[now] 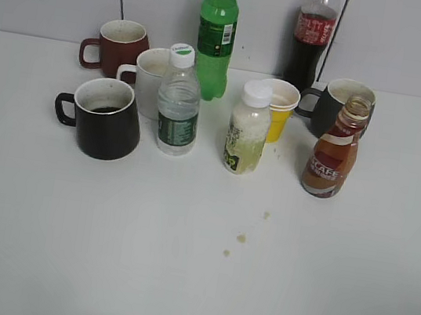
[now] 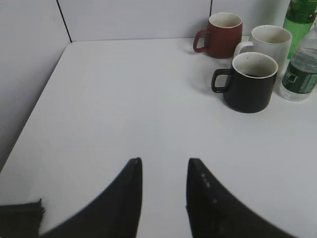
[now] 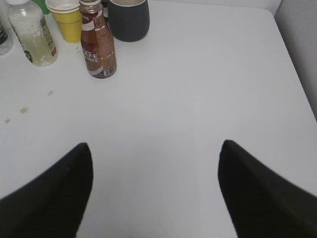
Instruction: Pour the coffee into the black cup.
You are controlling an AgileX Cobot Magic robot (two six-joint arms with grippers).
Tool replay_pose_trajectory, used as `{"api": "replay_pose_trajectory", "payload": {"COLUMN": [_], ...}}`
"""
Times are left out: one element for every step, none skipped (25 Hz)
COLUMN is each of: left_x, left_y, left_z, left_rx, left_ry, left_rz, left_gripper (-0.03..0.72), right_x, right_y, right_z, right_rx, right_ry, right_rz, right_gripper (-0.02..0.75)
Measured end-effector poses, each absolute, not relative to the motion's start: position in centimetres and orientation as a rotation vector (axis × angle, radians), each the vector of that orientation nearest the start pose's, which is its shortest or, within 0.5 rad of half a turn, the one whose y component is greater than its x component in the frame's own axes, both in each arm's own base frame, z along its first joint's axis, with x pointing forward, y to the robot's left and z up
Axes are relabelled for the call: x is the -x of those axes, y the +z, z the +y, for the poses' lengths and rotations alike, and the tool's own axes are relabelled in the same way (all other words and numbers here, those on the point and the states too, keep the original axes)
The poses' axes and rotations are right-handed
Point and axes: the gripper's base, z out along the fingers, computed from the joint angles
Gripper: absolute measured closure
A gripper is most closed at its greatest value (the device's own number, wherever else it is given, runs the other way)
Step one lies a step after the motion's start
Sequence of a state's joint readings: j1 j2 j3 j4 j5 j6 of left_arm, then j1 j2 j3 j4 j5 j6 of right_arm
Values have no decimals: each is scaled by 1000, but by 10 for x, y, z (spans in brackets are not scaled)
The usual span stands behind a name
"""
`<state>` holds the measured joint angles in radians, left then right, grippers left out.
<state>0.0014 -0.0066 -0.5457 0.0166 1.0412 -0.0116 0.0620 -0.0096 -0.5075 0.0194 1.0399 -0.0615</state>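
Observation:
The coffee bottle [image 1: 333, 154], clear with a brown-orange "CAFE" label and no cap, stands upright at the right of the group; it also shows in the right wrist view [image 3: 98, 45]. The black cup [image 1: 105, 119] stands at the left with dark liquid at its bottom; it also shows in the left wrist view [image 2: 249, 82]. My left gripper [image 2: 164, 163] is open and empty, well short of the cup. My right gripper [image 3: 154, 148] is wide open and empty, short of the bottle. Neither gripper shows in the exterior view.
A maroon mug [image 1: 121, 46], white mug [image 1: 153, 78], water bottle [image 1: 177, 105], green bottle [image 1: 215, 35], pale drink bottle [image 1: 248, 131], yellow cup [image 1: 278, 110], dark grey mug [image 1: 339, 103] and cola bottle [image 1: 311, 38] stand round them. Brown drips [image 1: 240, 239] mark the table.

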Motion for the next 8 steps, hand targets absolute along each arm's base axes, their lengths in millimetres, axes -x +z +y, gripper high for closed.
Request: {"api": "replay_pose_trajectory", "payload": {"left_x": [11, 11, 11, 11, 11, 11, 11, 11], "left_y": [291, 291, 291, 291, 291, 291, 291, 291], "left_z": [1, 1, 1, 1, 1, 1, 1, 1], "left_rx": [14, 14, 14, 14, 14, 14, 14, 14], "left_ry": [13, 13, 13, 13, 13, 13, 13, 13], "left_rz": [1972, 1972, 1972, 1972, 1972, 1972, 1972, 1972], "left_gripper": [447, 447, 447, 447, 447, 447, 447, 447], "right_x": [7, 7, 7, 7, 7, 7, 7, 7], "right_y": [281, 281, 281, 281, 281, 281, 281, 281], "right_z": [1, 1, 1, 1, 1, 1, 1, 1], "right_rx": [125, 125, 125, 125, 125, 125, 125, 125], "right_ry": [23, 23, 23, 23, 23, 23, 23, 23], "right_rz": [2002, 2002, 2002, 2002, 2002, 2002, 2002, 2002], "right_gripper": [146, 146, 147, 147, 147, 147, 147, 147]}}
